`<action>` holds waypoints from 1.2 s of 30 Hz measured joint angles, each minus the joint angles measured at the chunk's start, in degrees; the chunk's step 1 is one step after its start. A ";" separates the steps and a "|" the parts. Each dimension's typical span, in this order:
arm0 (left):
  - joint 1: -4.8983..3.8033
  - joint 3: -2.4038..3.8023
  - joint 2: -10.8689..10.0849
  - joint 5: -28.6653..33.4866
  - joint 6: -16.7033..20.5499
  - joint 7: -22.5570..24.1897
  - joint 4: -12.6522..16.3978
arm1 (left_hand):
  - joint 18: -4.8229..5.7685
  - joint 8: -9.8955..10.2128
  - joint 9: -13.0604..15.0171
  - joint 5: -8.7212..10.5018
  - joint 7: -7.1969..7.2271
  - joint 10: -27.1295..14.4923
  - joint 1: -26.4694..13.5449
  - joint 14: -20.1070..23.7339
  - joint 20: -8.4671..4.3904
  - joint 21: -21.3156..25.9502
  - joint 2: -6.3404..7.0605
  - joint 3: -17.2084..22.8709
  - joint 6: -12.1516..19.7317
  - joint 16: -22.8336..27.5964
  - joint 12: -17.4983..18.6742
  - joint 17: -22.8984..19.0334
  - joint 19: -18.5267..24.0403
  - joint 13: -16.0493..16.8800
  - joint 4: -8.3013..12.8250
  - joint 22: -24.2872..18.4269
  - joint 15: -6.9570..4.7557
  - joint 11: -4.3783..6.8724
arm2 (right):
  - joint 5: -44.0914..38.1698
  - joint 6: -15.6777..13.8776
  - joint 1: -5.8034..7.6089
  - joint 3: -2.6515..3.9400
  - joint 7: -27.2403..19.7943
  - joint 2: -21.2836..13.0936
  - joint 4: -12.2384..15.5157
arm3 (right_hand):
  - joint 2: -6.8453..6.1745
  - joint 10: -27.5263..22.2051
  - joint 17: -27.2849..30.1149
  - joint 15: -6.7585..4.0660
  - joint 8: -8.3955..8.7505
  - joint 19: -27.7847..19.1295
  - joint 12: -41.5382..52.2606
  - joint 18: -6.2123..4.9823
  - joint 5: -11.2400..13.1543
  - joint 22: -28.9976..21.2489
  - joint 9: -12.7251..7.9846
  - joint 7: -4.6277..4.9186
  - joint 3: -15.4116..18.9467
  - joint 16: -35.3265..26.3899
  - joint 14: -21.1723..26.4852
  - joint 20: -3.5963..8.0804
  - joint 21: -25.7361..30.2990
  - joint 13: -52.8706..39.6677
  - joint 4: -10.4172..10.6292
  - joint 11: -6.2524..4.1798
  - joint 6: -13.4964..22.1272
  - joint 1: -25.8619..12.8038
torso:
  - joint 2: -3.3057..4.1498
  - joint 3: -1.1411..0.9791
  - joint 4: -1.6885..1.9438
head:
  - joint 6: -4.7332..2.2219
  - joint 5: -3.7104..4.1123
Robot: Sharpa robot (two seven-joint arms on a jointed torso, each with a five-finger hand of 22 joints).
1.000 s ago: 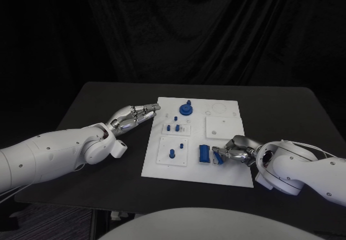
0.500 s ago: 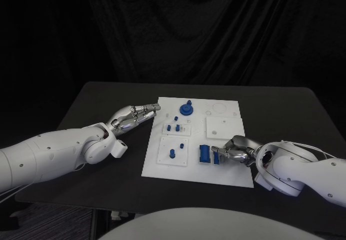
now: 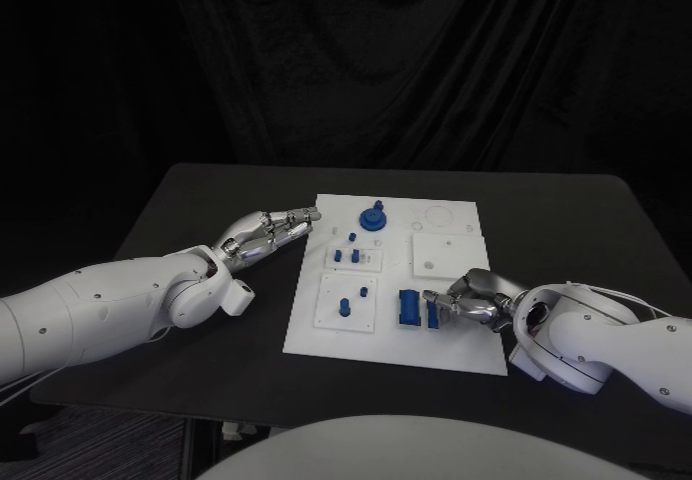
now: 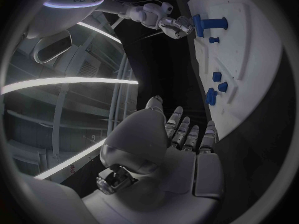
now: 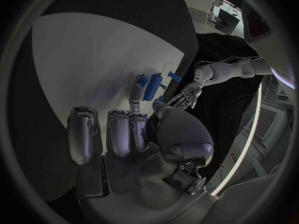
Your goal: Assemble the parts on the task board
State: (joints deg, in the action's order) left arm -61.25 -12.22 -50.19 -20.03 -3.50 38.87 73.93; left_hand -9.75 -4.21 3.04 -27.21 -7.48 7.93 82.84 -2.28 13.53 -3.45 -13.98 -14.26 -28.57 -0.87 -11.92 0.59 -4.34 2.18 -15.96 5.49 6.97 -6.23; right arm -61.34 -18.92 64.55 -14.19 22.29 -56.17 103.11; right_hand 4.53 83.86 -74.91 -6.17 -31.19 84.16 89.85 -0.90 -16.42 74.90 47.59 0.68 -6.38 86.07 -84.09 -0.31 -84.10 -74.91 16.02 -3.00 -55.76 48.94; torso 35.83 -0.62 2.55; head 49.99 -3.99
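- Right hand (image 3: 469, 302) fingers curl against the blue part (image 3: 411, 309) at the task board (image 3: 447, 345) near edge; a real grip cannot be told.
- Left hand (image 3: 264, 234) fingers lie together, empty, beside the board's left edge.
- Black table (image 3: 173, 330), dark curtain (image 3: 433, 80) behind.
- The left wrist view shows that hand's fingers (image 4: 187, 134) straight, side by side.

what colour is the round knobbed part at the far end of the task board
Blue; the round knobbed part shows best in the head view.

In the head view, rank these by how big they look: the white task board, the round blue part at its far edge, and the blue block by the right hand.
1. Task board
2. Blue block and round blue part: look about alike, so no ranking.
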 measured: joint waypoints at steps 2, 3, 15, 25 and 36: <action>0.00 0.00 -0.01 0.00 0.00 0.00 0.00 | 0.00 0.00 0.00 0.00 0.00 -0.14 0.00 0.00 0.00 0.00 0.00 0.00 0.00 0.00 0.00 0.00 0.00 0.00 0.00 0.00 0.00 -0.14 | -0.10 0.00 0.00 0.00 -0.29 -0.38 0.16 | -0.88 0.18 0.00 -0.07 -0.84 -0.21 0.00 0.00 -0.69 0.00 0.98 -0.26 0.16 0.00 -0.07 0.21 0.00 0.00 -0.86 -0.18 0.72 2.74 | 0.00 0.01 0.00 | 0.00 -0.02; 0.01 0.00 -0.02 0.00 0.00 0.00 0.00 | 0.00 0.00 0.00 0.00 0.00 -0.14 0.00 0.00 0.00 0.00 0.00 0.00 0.00 0.00 0.00 0.00 0.00 0.00 0.00 0.00 0.00 -0.14 | -0.20 0.01 0.00 -0.01 -0.43 -0.56 0.25 | -1.31 0.18 0.00 -0.07 -1.27 -0.21 0.00 0.00 -0.86 0.00 1.53 -0.32 0.25 0.00 -0.07 0.20 0.00 0.00 -1.26 -0.18 1.14 3.91 | -0.01 0.01 0.00 | 0.00 -0.08; 0.03 0.00 -0.24 0.00 0.01 0.00 0.05 | 0.00 0.00 0.00 0.00 0.00 -0.14 0.22 0.00 0.00 0.00 0.22 0.00 0.00 0.00 0.00 -0.01 0.00 0.00 0.00 -0.01 0.00 -0.14 | -5.17 1.16 -0.89 -0.14 -2.23 -5.00 2.76 | -3.98 0.10 0.00 -0.68 -9.74 -0.21 0.00 0.00 2.81 0.00 10.16 -1.23 2.51 0.49 0.14 0.62 -0.66 0.00 -5.87 -0.92 3.90 13.12 | -0.07 0.03 -0.01 | 0.00 -0.16; 0.04 0.00 -0.15 0.00 0.02 0.00 0.02 | 0.00 0.00 -0.01 0.00 0.00 -0.14 0.22 0.00 0.00 0.00 0.22 0.00 0.00 0.00 0.00 -0.01 0.00 0.00 0.00 -0.01 0.00 -0.14 | -7.85 2.72 -1.07 -0.12 -2.79 -5.93 3.23 | -3.74 0.18 0.00 -0.68 -11.17 -0.21 0.00 0.00 6.69 0.00 11.82 -1.43 4.00 0.49 0.14 0.62 -0.88 -0.02 -5.31 -1.00 4.09 13.36 | -0.06 0.04 -0.04 | 0.00 -0.01; 0.05 0.00 -0.29 0.00 0.03 0.00 0.05 | 0.00 0.00 -0.01 0.00 0.00 -0.14 0.22 0.00 0.00 0.00 0.22 0.00 0.00 0.00 0.00 -0.02 0.00 0.00 0.00 -0.02 0.00 -0.14 | -8.98 4.34 -1.17 -0.11 -2.74 -4.86 2.98 | -3.67 0.18 0.00 -0.89 -11.64 0.00 0.00 0.00 9.16 0.00 12.52 -1.43 5.28 0.49 -0.07 0.83 -0.88 -0.04 -4.81 -1.00 4.09 13.43 | 0.01 0.02 0.06 | 0.00 0.07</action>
State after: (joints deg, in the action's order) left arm -61.20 -12.22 -50.49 -20.03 -3.47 38.87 73.98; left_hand -9.75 -4.21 3.03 -27.21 -7.48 7.79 83.07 -2.28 13.53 -3.44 -13.76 -14.27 -28.57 -0.87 -11.92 0.58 -4.34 2.18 -15.96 5.47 6.97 -6.36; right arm -70.32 -14.58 63.37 -14.30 19.56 -61.03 106.09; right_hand 0.85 84.04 -74.91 -7.06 -42.82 84.16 89.85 -0.91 -7.25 74.90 60.11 -0.75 -1.10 86.55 -84.16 0.52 -84.98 -74.94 11.21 -4.00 -51.66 62.36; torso 35.84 -0.59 2.61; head 49.99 -3.92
